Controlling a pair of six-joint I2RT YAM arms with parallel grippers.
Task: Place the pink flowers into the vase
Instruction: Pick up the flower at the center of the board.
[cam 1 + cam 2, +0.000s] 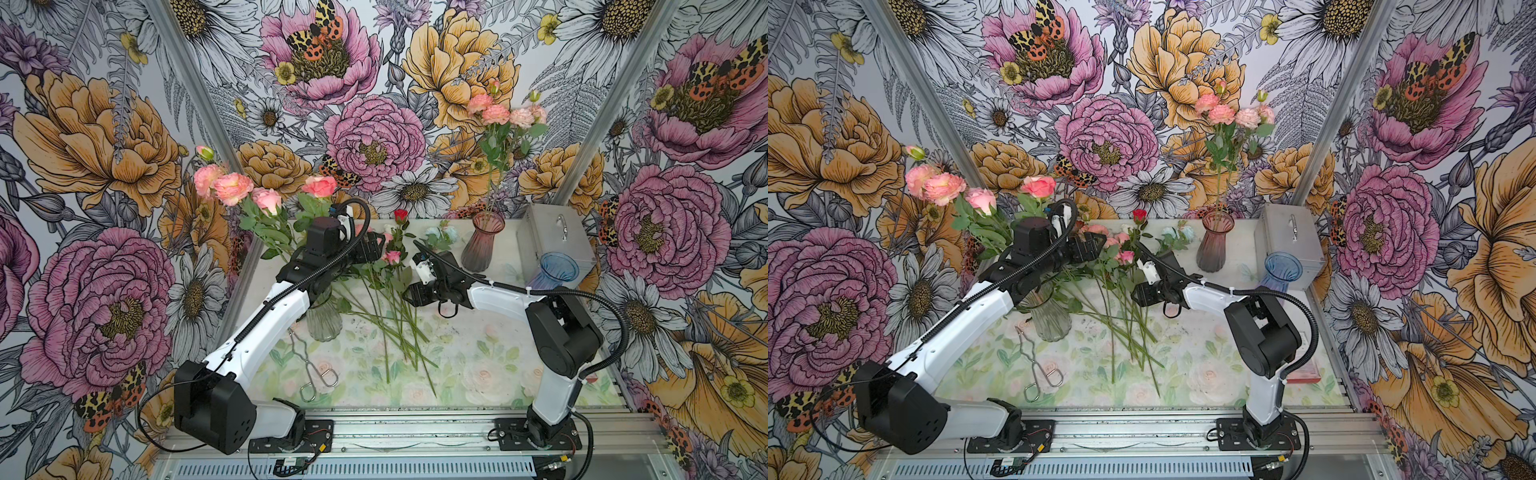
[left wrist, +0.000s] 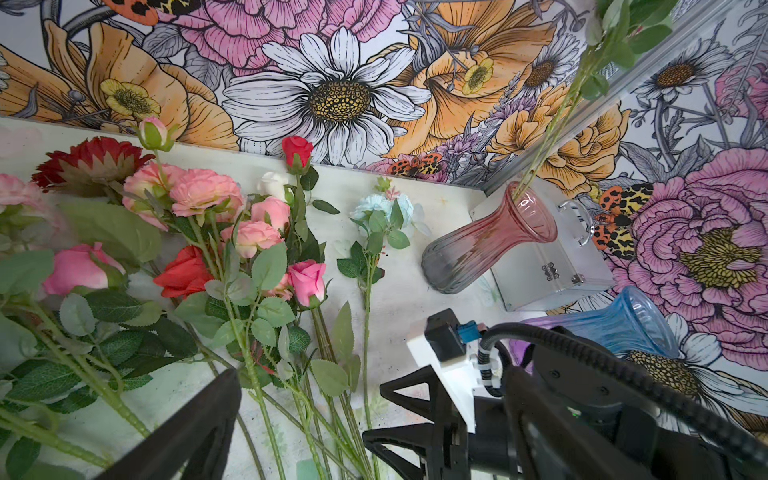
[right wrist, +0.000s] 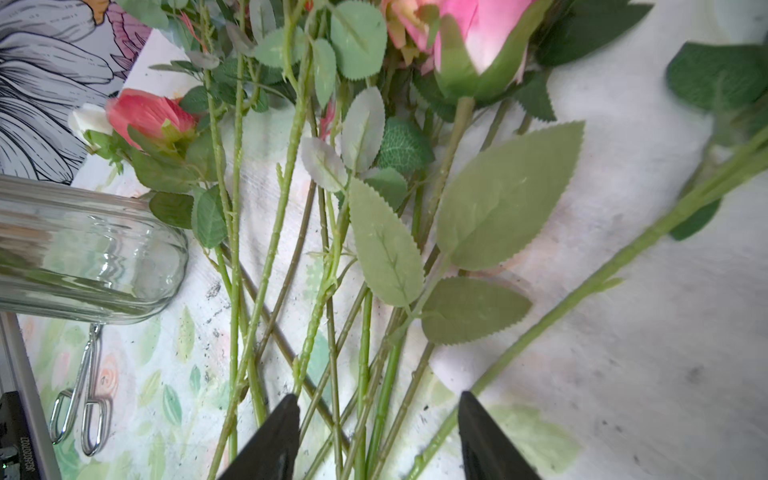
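The right gripper (image 3: 378, 397) has matt black plastic fingers (image 3: 274, 440). Beside them the vase (image 3: 91, 249) is glossy, ribbed clear glass, and the tongs (image 3: 79, 399) are shiny metal. Ahead, the pink flowers (image 3: 486, 33) have cloth-like petals and matt leaves.

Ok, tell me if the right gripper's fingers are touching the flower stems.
Cannot tell. The right wrist view shows the right gripper with its fingers straddling several flower stems, but not whether either presses one.
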